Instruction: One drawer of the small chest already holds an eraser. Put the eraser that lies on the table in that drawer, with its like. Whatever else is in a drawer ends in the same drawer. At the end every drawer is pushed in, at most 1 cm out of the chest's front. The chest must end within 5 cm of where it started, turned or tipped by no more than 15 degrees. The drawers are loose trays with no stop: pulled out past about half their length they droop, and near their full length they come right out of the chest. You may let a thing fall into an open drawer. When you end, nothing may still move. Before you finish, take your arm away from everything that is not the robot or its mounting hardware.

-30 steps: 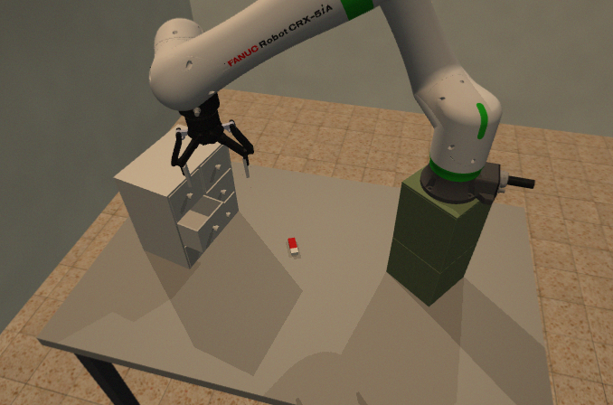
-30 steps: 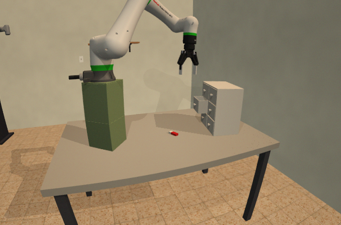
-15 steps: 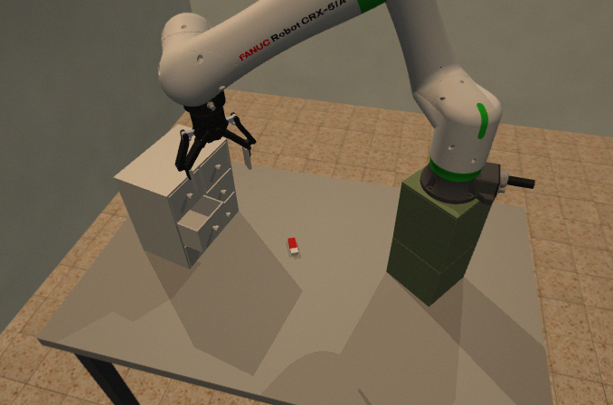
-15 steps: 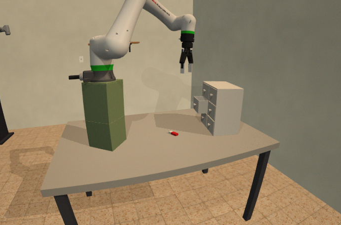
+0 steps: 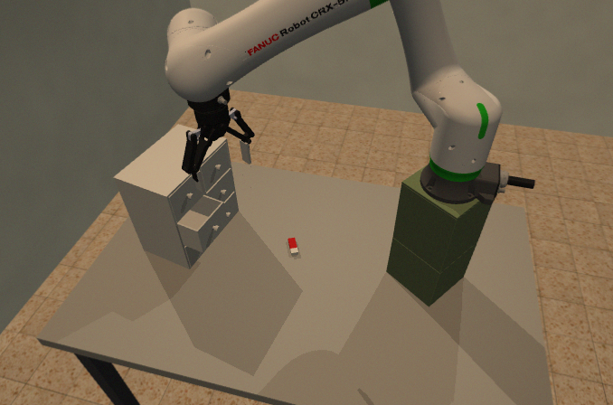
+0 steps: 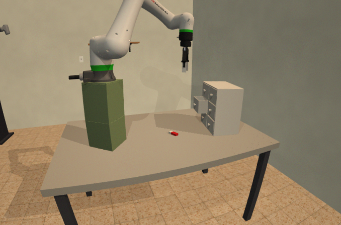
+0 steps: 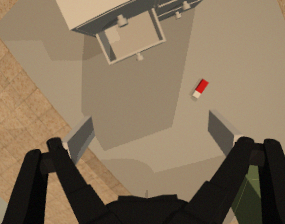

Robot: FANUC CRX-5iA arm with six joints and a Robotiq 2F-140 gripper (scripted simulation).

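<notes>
From where I stand, the small off-white box-shaped chest (image 5: 149, 220) (image 6: 228, 111) (image 7: 88, 10) runs off the wrist view's edge at eleven o'clock, and its closed grey drawers (image 5: 211, 176) (image 6: 213, 99) (image 7: 179, 9) hide whatever they may hold. The open pale-grey drawer (image 5: 190, 238) (image 6: 200, 105) (image 7: 138, 52) hides its floor behind its walls in the exterior view, while I can make out the pale patch toward ten o'clock inside it from the wrist. The thick white robot arm (image 5: 274, 35) (image 6: 125, 26) gets cut off at twelve o'clock in the top and exterior views.
</notes>
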